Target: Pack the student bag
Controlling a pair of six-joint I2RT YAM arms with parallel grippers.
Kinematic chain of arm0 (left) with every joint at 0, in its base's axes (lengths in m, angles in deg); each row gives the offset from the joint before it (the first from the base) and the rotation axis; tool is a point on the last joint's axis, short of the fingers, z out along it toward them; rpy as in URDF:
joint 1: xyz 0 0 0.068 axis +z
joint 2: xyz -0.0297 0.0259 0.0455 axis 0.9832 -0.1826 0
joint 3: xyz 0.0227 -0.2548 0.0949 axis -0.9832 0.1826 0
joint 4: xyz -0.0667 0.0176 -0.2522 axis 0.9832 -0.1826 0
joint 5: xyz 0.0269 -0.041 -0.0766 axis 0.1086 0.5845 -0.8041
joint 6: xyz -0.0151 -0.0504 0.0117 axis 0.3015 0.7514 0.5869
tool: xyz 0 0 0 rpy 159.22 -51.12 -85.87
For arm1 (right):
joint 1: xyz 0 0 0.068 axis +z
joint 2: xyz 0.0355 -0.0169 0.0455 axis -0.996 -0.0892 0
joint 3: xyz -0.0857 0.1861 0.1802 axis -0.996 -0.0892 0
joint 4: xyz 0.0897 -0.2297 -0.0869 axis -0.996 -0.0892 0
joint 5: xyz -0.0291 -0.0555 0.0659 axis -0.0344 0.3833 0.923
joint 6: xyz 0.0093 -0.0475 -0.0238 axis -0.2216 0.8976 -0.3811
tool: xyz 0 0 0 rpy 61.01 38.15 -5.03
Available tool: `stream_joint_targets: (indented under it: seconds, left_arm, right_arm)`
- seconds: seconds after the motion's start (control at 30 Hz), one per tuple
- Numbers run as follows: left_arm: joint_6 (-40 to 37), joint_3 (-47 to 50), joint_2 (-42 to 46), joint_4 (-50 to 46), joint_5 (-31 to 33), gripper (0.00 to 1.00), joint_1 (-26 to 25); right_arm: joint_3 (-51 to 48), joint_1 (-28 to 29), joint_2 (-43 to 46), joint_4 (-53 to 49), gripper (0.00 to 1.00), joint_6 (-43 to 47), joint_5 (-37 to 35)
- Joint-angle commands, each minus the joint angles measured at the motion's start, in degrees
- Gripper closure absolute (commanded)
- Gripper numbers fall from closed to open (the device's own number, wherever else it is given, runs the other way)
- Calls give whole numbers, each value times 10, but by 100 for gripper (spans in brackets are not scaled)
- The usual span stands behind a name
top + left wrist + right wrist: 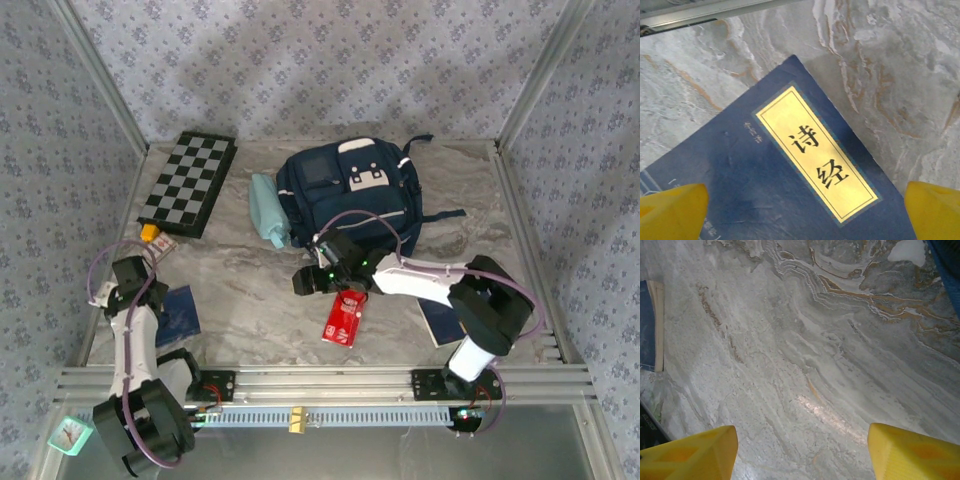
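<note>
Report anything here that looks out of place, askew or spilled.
Nothing looks spilled or damaged. One oddity: what looks like a small teal clock sits outside the table's near rail, beside the left arm's base, away from the student bag.

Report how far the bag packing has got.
Nothing looks packed: the student bag sits at the back, with the blue book, red packet and chessboard out on the table. In hand: left gripper open over the book. Everything is left.
</note>
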Motion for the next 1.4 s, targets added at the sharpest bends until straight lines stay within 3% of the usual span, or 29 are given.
stream_joint_targets:
  seconds: [0.0,0.33,0.47,0.77,1.03,1.2,1.37]
  left_arm:
    - [-3,10,6,30,-8,0,4]
    - [43,48,-19,89,-103,3,-4]
    - [57,54,-25,114,-133,3,-30]
    - [108,58,-80,198,-154,6,-158]
    - [135,-14,-171,219,-131,6,-320]
    - [86,-52,-167,182,-132,5,-337]
    - [21,-114,-141,25,-44,0,-302]
  right_arm:
    - [26,-6,-16,3,30,4,21]
    - [69,-8,-54,-12,30,26,28]
    - [70,-12,-57,-10,30,27,28]
    - [60,-22,-61,-3,30,27,35]
    - [72,-26,-66,-5,30,28,39]
    - [79,-26,-72,-8,31,29,46]
    - [80,-24,-67,-13,31,30,44]
